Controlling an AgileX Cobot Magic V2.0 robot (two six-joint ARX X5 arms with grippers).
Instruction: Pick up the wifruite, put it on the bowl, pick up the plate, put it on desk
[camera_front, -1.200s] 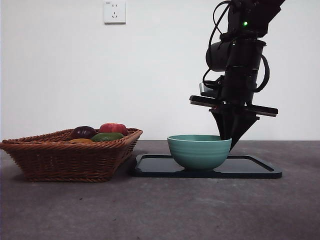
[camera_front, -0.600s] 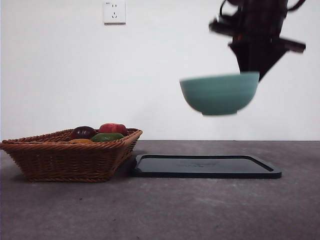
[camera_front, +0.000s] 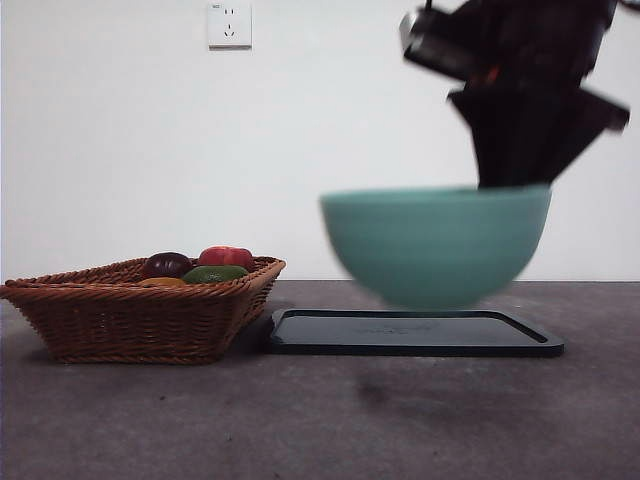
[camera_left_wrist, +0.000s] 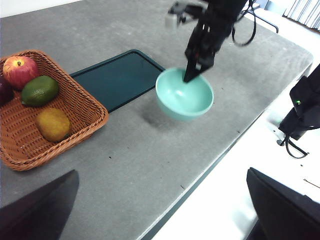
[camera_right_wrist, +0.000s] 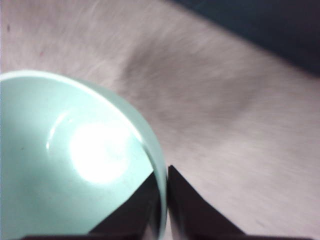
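The right gripper (camera_left_wrist: 192, 75) pinches the bowl's (camera_left_wrist: 184, 94) rim, airborne above the bench (camera_left_wrist: 150, 150). Tray (camera_left_wrist: 117, 77) and basket (camera_left_wrist: 85, 117) lie beside; the left gripper (camera_left_wrist: 160, 210) is spread.

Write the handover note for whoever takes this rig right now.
Right gripper: shut on the bowl rim, bowl in the air off the black tray.
Left gripper: idle, jaws open, holding nothing.
Wifruite: in the basket, untouched.
Done: bowl lifted off the tray.
Left: set the bowl on the desk, put the wifruite in it, handle the tray.
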